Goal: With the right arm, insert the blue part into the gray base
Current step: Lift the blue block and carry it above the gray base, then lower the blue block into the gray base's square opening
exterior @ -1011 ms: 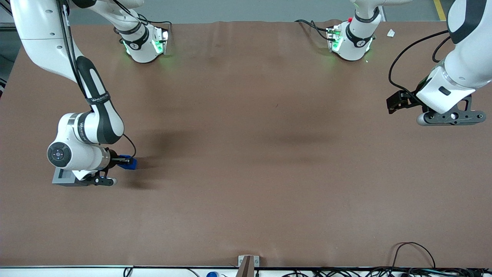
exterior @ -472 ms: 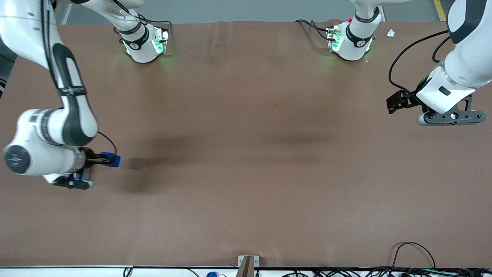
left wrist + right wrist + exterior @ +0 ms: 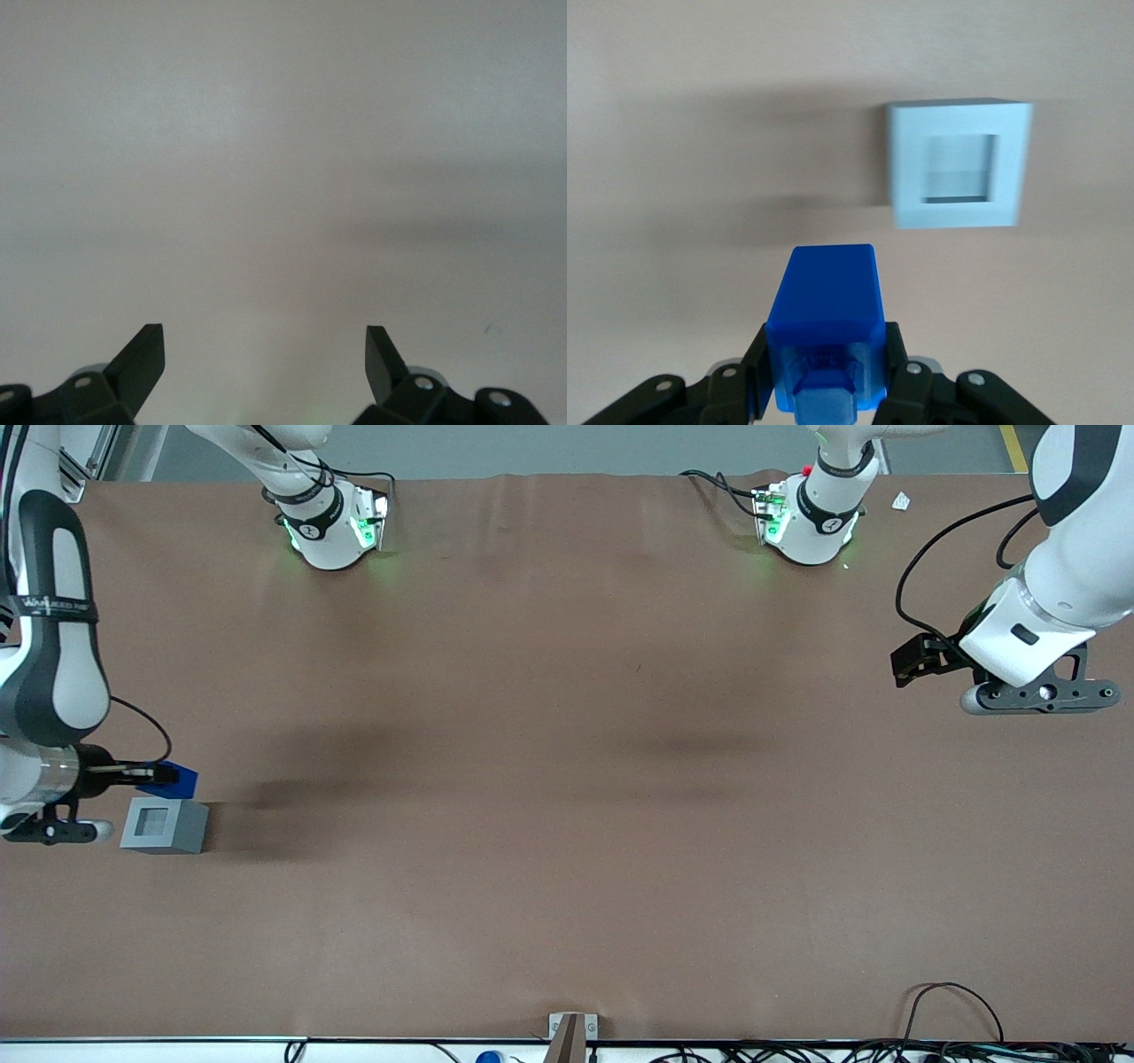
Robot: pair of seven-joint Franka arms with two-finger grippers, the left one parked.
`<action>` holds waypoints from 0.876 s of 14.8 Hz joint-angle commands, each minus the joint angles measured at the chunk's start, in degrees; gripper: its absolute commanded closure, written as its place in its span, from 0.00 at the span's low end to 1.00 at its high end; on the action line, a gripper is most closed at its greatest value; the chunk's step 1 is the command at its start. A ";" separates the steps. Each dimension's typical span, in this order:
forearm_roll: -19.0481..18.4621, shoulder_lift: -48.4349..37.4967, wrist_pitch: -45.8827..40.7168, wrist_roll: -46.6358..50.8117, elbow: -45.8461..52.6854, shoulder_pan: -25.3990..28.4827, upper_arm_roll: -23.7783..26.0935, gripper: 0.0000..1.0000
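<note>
Front view: the right arm [image 3: 49,655] reaches in at the working end of the desk [image 3: 567,868], its gripper [image 3: 146,777] closed on the blue part [image 3: 173,779] and holding it above the desk. The gray base [image 3: 164,825] sits on the desk just beside the gripper, nearer the front camera, with its square recess facing up and nothing in it. Right wrist view: the part [image 3: 826,323] is pinched between both fingers [image 3: 899,376], and the base [image 3: 959,163] lies apart from it, ahead of the fingertips.
</note>
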 commanded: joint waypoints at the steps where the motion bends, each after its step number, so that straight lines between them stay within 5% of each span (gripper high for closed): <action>1: -1.79 1.38 0.56 -3.42 0.98 -1.34 0.84 1.00; 7: -2.50 8.39 0.73 -9.67 8.78 -4.85 0.84 1.00; 13: -2.32 11.14 0.47 -2.39 11.62 -6.09 0.93 1.00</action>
